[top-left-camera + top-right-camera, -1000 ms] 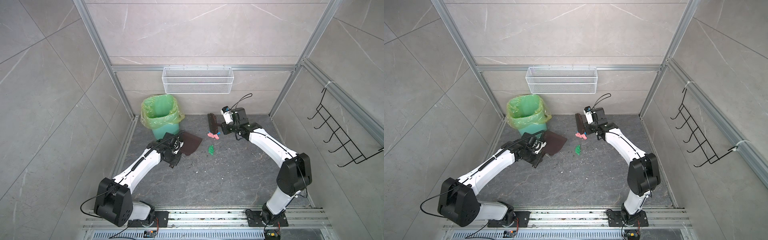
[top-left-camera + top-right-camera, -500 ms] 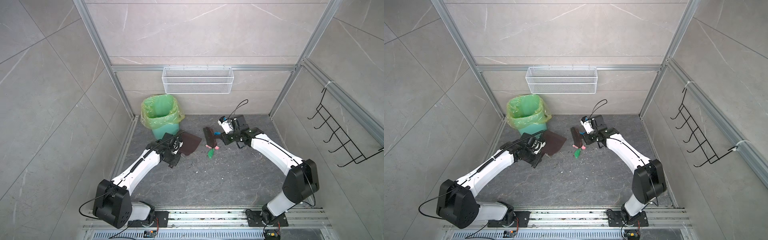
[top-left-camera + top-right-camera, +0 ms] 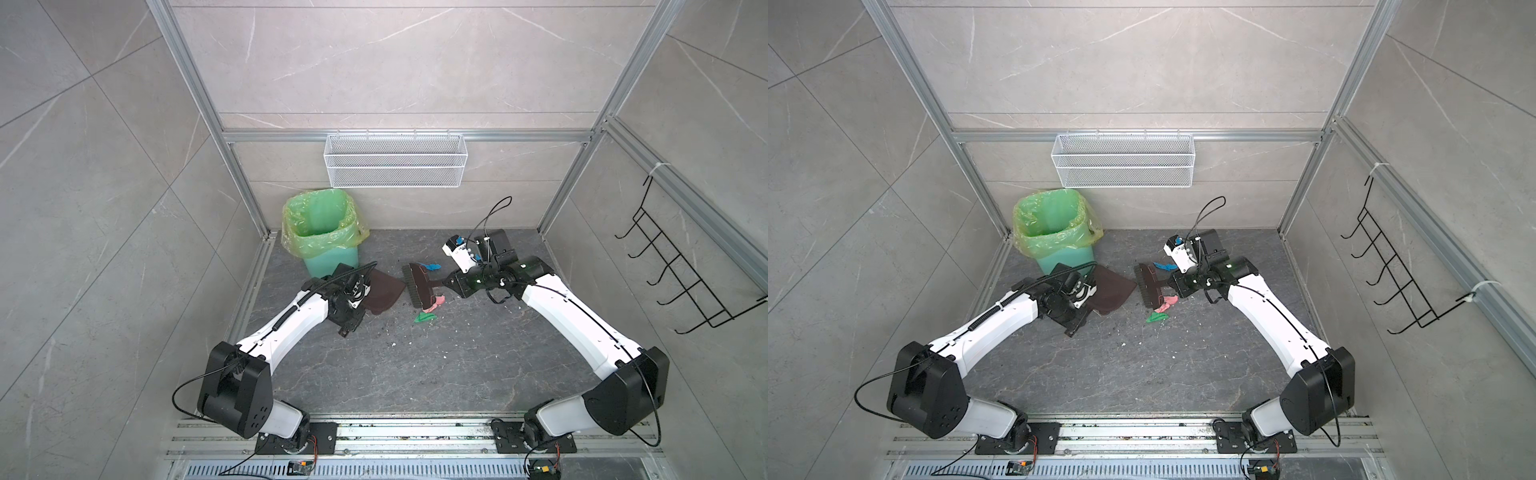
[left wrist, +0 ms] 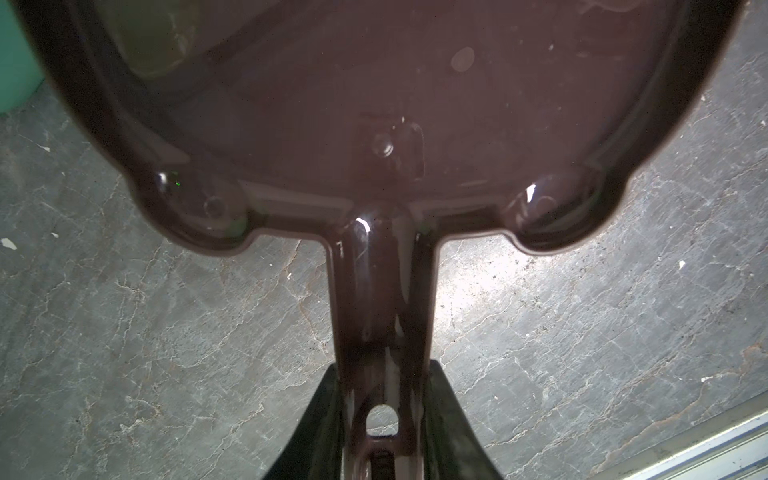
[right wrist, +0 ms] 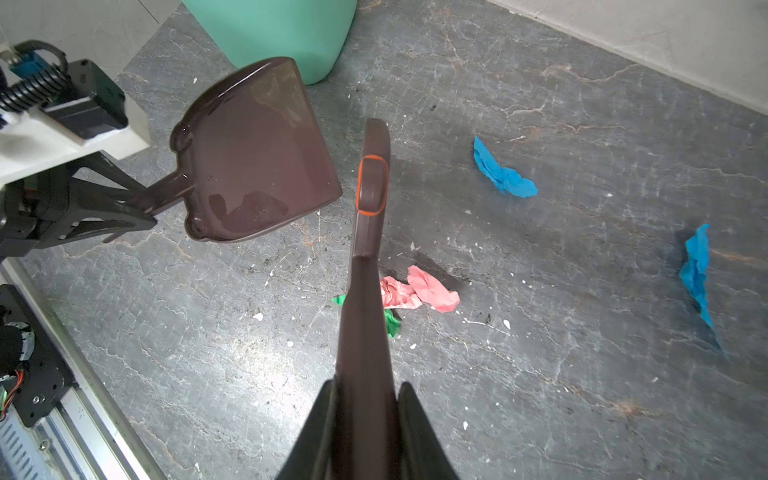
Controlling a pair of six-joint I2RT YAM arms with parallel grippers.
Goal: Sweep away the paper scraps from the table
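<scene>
Four paper scraps (image 5: 432, 295) at least lie on the desk (image 5: 582, 374): pink and green just ahead of the right tool (image 5: 365, 395), which grips the brush (image 5: 372, 187), and blue ones farther out. Left tool (image 4: 382, 386) clamps the dustpan (image 4: 374, 83), seemingly empty. We judge most of the sweeping is left.

Glossy plastic dustpan (image 4: 374, 83) and crumpled matt paper scraps (image 5: 432, 293).

pink, green, blue paper scraps (image 5: 432, 293), dark table (image 3: 415, 365)

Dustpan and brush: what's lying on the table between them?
Just bare table: in the right wrist view, the dustpan and brush have no paper scraps between them.
</scene>
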